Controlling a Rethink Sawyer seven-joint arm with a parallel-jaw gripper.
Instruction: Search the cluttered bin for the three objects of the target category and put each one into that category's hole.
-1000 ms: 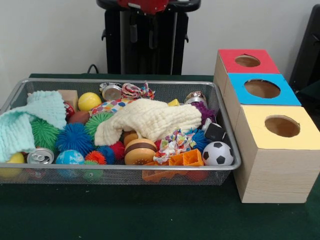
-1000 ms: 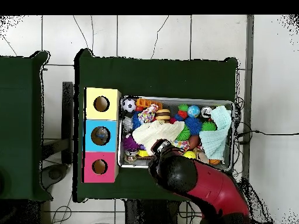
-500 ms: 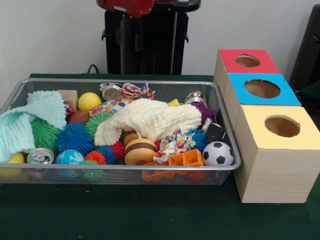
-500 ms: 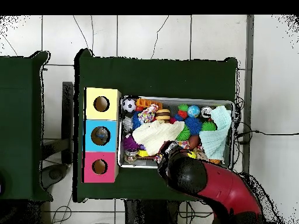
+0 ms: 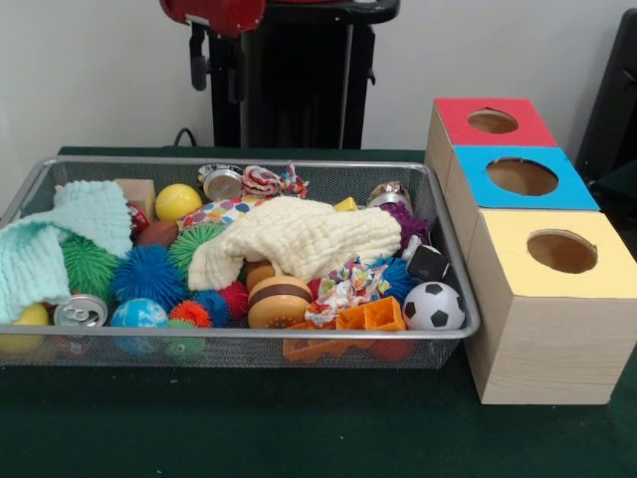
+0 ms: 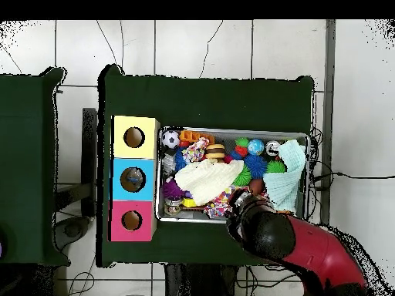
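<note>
A wire mesh bin (image 5: 453, 289) on the green table holds a jumble of toys. A cream cloth (image 5: 299, 237) lies over the middle and a mint cloth (image 5: 50, 244) hangs over the left end. Around them are spiky balls (image 5: 147, 274), a soccer ball (image 5: 434, 307), a toy burger (image 5: 279, 301), a can (image 5: 80, 312) and a yellow ball (image 5: 177, 201). My gripper (image 5: 218, 72) hangs high above the bin's far edge, left of centre, open and holding nothing. In the overhead view the red arm (image 6: 266, 231) covers the bin's (image 6: 231, 129) lower edge and hides the gripper.
Three wooden boxes stand in a row beside the bin, each with a round hole on top: red (image 5: 493, 120), blue (image 5: 521, 176) and yellow (image 5: 561, 251). In the overhead view the same boxes sit left of the bin: yellow (image 6: 134, 137), blue (image 6: 133, 179), red (image 6: 131, 220).
The arm has slid left along the bin's far side in the front view, rightward in the overhead view. Nothing in the bin has moved.
</note>
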